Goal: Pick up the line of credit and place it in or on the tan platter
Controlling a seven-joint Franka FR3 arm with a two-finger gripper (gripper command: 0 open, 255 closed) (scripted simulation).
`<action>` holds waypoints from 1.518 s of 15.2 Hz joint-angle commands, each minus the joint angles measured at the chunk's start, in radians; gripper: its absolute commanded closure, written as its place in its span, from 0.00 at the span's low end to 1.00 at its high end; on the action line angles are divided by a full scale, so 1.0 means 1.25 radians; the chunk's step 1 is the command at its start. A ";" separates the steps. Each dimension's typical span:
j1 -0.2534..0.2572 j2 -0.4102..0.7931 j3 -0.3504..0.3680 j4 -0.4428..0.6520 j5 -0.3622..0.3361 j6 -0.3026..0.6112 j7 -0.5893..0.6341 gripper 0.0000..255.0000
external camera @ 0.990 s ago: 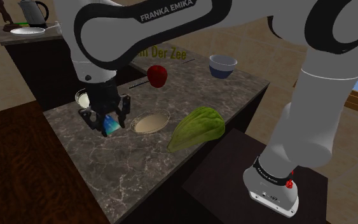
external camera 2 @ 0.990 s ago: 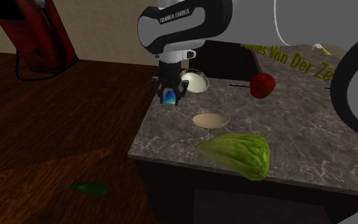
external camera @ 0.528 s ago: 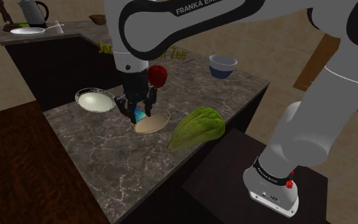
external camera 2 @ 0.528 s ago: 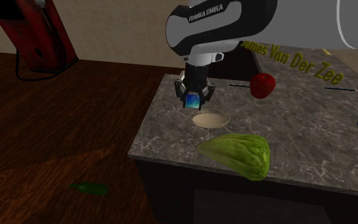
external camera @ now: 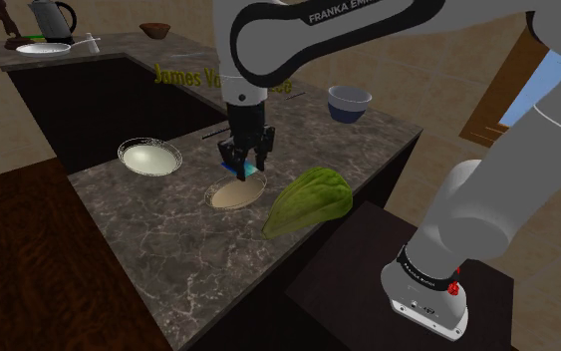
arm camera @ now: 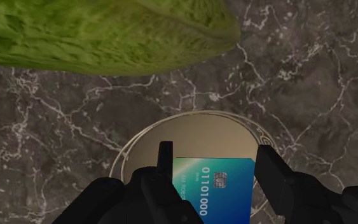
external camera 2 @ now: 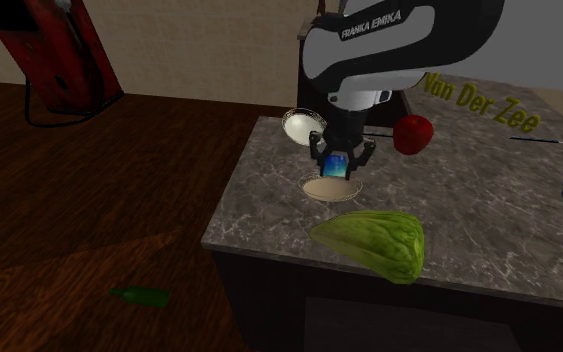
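The gripper (arm camera: 215, 154) hangs clamped tight on the blue card (arm camera: 217, 191), right above the tan platter (arm camera: 196, 135) on the tabletop (arm camera: 311, 76), lined up, I'd say, for the drop.

A home kitchen — dark cabinets carry a veined stone table (external camera: 158, 214), with another such top behind it. On the far one stand a kettle (external camera: 51, 17), a white plate (external camera: 43, 48) and a brown bowl (external camera: 153, 30). Nearer lie a second white plate (external camera: 149, 155), a tan platter (external camera: 230, 195), a blue bowl (external camera: 349, 101), a red apple (external camera 2: 413, 132) and a leafy green cabbage (external camera: 308, 199). The walls are plain tan, the floor (external camera 2: 89, 200) dark wood — a green bottle (external camera 2: 141, 295) lies on it.
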 commanded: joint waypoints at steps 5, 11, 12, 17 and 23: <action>0.001 0.018 0.003 -0.045 -0.001 0.062 -0.004 1.00; 0.001 0.046 0.007 -0.084 -0.004 0.128 -0.004 1.00; 0.002 0.051 0.008 -0.090 -0.005 0.139 -0.004 1.00; 0.002 0.061 0.009 -0.099 -0.006 0.158 -0.004 1.00; 0.002 0.061 0.009 -0.099 -0.006 0.158 -0.004 0.00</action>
